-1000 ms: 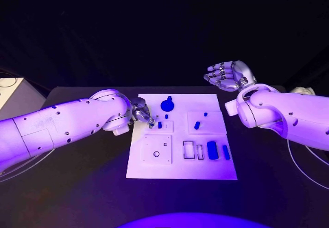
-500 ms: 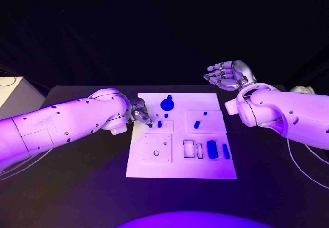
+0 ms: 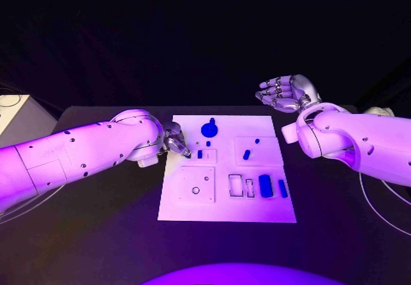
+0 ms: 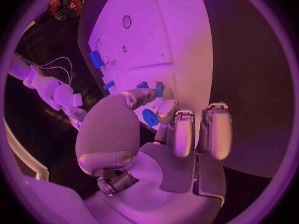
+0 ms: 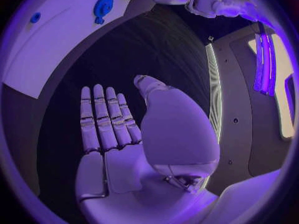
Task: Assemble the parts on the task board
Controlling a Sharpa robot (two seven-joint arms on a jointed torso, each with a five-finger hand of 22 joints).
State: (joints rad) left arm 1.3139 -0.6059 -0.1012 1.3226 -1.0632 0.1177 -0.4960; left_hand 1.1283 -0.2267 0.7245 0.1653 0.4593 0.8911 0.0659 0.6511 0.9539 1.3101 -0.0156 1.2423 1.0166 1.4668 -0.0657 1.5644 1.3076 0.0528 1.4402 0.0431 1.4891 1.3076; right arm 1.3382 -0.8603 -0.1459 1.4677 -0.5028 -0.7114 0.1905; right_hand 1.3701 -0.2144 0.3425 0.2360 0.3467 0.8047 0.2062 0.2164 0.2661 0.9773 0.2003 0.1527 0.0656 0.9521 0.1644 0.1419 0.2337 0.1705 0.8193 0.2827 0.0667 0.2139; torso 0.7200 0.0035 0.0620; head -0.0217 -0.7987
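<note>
The white task board [image 3: 227, 208] lies in the middle of the black table. My left hand [image 3: 177, 142] rests at the board's far left edge. Its thumb and one finger [image 4: 167, 109] are drawn close together beside a small blue part [image 3: 199, 154] [image 4: 159, 88]; whether they pinch anything is unclear. A round blue part [image 3: 209, 129] [image 5: 102, 6] lies just beyond the hand. Other blue parts sit at the board's right: a short one [image 3: 246, 155] and two longer ones [image 3: 265, 186] [image 3: 283, 189]. My right hand [image 3: 290, 93] [image 5: 109, 122] hovers off the board's far right corner, its fingers extended and holding nothing.
A square inset with a round hole [image 3: 195, 191] and two empty slots [image 3: 236, 185] mark the board's near half. A pale box [image 3: 13, 116] with a cable stands at the table's far left. My right forearm [image 3: 360, 145] reaches over the table's right side.
My left hand has edged very slightly back from the small blue part. The parts and the right hand have stayed put.
</note>
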